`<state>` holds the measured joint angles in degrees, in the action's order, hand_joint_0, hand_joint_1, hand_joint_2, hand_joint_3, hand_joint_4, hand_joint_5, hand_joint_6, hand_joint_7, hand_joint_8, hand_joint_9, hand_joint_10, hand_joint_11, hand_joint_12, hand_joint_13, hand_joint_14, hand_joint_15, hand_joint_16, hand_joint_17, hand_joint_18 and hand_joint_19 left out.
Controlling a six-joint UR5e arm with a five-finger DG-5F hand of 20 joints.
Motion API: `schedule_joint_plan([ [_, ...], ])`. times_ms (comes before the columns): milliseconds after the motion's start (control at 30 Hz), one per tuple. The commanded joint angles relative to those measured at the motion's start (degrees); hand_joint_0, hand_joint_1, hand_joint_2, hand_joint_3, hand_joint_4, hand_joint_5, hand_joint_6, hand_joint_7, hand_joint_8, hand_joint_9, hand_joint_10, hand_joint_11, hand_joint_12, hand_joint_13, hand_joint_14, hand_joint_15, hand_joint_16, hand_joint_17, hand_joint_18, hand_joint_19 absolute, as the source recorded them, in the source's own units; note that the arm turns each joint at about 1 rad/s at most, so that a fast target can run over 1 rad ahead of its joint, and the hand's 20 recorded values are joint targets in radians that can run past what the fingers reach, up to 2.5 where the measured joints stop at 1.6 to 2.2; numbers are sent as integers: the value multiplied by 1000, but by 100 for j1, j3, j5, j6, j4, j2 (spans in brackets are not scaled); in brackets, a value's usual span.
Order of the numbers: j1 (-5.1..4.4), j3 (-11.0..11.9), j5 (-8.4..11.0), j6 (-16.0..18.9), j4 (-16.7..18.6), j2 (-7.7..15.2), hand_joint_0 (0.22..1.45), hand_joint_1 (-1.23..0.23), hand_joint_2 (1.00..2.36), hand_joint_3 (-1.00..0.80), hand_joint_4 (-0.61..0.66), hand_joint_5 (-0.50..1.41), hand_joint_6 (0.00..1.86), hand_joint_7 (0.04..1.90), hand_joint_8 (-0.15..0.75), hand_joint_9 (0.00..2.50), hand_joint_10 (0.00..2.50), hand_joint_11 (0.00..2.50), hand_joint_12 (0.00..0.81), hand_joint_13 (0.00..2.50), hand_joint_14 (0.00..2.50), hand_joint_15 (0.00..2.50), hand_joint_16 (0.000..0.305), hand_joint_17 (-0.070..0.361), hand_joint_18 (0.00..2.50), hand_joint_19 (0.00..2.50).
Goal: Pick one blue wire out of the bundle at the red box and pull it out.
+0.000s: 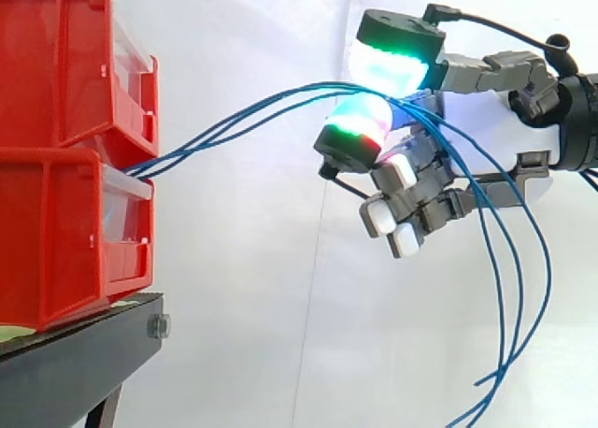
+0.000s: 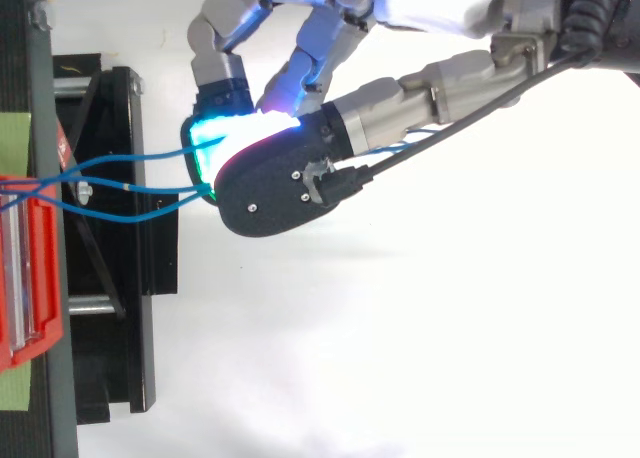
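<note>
Three blue wires [image 1: 224,121] leave the gap between two stacked red bins [image 1: 61,166] and rise to the hand [image 1: 495,110]. There two glowing fingertips [image 1: 397,64], one cyan-green and one red-green, close on them; how many strands sit in the pinch cannot be told. The other fingers curl below. Seen from the side, the wires droop in loose loops past the hand. From above, green strips [image 2: 15,138] mark the black stand [image 2: 120,278], with no writing legible. A white curtain [image 1: 252,288] hangs behind.
</note>
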<state>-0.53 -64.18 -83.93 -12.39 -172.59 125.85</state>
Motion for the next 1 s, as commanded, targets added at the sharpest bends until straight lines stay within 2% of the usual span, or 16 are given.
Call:
schedule_joint_plan([
  [0,0,-7,-1,0,-2,-8,592,-738,1016,-256,178,-91,906,1190,349,1065,14,715,418,919,22,613,49,110,859,593],
  [233,9,2,-1,0,-2,1,612,-847,1014,-289,142,-115,927,1085,342,1030,17,724,420,900,21,603,50,113,860,579],
  [533,9,2,-1,0,6,1,644,-898,1010,-369,94,-142,926,1044,321,921,17,718,423,824,20,556,51,116,810,533],
  [667,9,-7,-1,0,6,1,664,-949,1000,-492,140,-177,932,979,314,795,17,686,426,739,17,514,53,120,772,481],
  [767,9,2,-1,0,6,1,629,-963,1000,-500,161,-203,939,925,316,756,16,694,432,723,18,501,54,121,750,472],
  [833,9,-7,-1,0,6,1,551,-891,1000,-500,174,-208,939,910,321,769,15,709,435,725,17,516,56,126,746,506],
  [967,9,2,-1,0,6,1,479,-592,1000,-500,180,-164,903,935,368,917,14,685,458,782,16,526,60,135,757,560],
])
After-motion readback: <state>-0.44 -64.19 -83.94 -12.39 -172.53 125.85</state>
